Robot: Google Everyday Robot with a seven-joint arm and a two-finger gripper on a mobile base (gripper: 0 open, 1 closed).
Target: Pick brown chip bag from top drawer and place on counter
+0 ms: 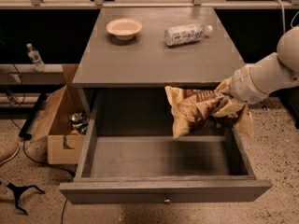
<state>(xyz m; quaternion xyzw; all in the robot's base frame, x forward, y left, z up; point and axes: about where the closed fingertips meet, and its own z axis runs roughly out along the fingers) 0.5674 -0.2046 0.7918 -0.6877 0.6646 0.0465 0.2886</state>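
The brown chip bag [198, 109], crumpled with yellow edges, hangs in the air above the right side of the open top drawer [163, 190], just below the front edge of the counter [149, 59]. My gripper [227, 102] comes in from the right on a white arm and is shut on the bag's middle, near its top edge. The bag covers most of the fingers. The drawer is pulled fully out and its floor shows nothing else in it.
A cream bowl [124, 28] and a white-labelled plastic bottle [186, 33] lying on its side sit at the back of the counter. A cardboard box [63, 125] with cans stands on the floor left of the cabinet. A small bottle [34, 57] stands on a shelf at the left.
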